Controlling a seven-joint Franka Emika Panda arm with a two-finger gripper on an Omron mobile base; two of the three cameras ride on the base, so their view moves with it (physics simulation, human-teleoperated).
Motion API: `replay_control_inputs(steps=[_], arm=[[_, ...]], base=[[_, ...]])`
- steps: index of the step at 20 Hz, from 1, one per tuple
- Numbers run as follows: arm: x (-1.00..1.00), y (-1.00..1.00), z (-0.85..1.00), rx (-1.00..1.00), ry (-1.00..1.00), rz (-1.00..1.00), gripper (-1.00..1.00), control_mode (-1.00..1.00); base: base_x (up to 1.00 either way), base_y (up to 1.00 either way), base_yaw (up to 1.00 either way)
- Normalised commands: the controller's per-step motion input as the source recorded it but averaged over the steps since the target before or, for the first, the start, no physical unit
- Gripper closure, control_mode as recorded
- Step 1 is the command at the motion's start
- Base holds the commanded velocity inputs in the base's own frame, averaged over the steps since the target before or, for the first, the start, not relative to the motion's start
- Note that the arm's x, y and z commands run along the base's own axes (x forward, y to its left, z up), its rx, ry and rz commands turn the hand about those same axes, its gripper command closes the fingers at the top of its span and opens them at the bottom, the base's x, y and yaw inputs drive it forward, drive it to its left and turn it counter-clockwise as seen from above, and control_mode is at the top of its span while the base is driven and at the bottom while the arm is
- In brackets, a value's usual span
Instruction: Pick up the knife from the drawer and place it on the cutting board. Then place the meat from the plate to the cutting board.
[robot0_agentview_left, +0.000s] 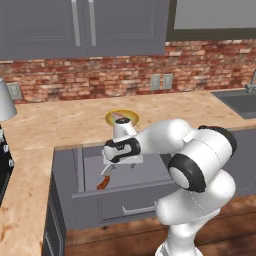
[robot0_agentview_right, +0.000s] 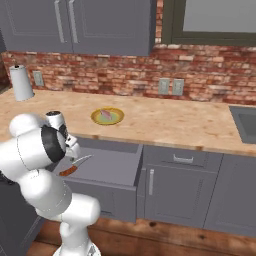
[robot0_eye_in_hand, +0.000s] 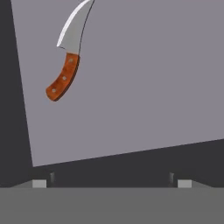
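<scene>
Left base view: the drawer (robot0_agentview_left: 85, 165) stands pulled out below the desk (robot0_agentview_left: 60, 127), and the knife (robot0_agentview_left: 104, 181) lies near its front; the tool (robot0_agentview_left: 120, 162) hangs just above.

Right base view: the meat (robot0_agentview_right: 105, 114) rests on the plate (robot0_agentview_right: 107, 116), far behind the drawer.

Hand view: the tool (robot0_eye_in_hand: 111, 181) is spread wide and empty. The knife's handle sits off to the left, so I would centre over it before descending.
</scene>
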Motion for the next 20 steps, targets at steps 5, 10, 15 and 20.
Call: replay_control_inputs(steps=[5, 10, 15, 20], arm=[[0.05, 0.14, -0.28, 0.00, 0.04, 0.00, -1.00, -1.00], [0.00, 0.07, -0.31, 0.00, 0.04, 0.00, -1.00, -1.00], [0.00, 0.00, -0.16, 0.00, 0.00, 0.00, -1.00, -1.00], [0.00, 0.00, -0.15, 0.00, 0.00, 0.00, -1.00, -1.00]], base=[[0.00, 0.00, 0.00], [0.00, 0.00, 0.00], [0.00, 0.00, 0.00], [0.00, 0.00, 0.00]])
